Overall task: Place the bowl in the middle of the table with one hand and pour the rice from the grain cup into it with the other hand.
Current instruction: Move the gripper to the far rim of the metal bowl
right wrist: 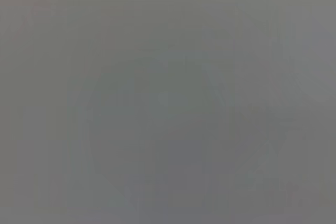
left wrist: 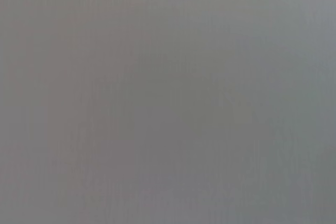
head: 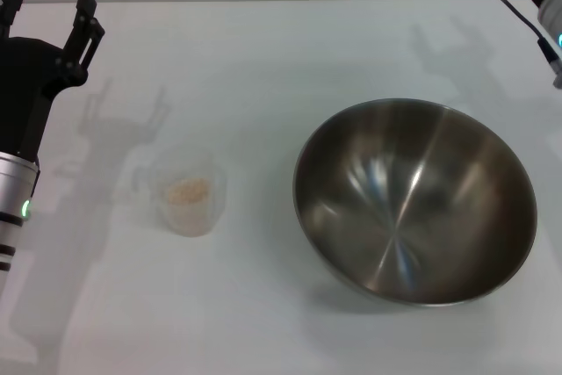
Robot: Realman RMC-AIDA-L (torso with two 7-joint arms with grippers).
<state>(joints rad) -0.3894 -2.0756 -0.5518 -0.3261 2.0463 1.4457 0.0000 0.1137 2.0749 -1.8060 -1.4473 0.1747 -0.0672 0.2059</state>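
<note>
Left end effector (head: 48, 6) is held empty with fingers spread wide at the counter's (head: 263, 50) far left; grain cup (head: 187, 192) with rice (head: 189, 189) lies toward the robot and inward from it. Steel bowl (head: 414, 199) sits right of centre, nearer the right arm, whose end effector is only partly seen.

A bare test bench or lab setup is showing here rather than a lived-in kitchen: a plain white table (head: 263, 50) is filling nearly the whole head view, carrying only a steel bowl (head: 415, 199) and a clear cup (head: 186, 191) of rice (head: 188, 189). Both wrist views are giving nothing but featureless grey.
</note>
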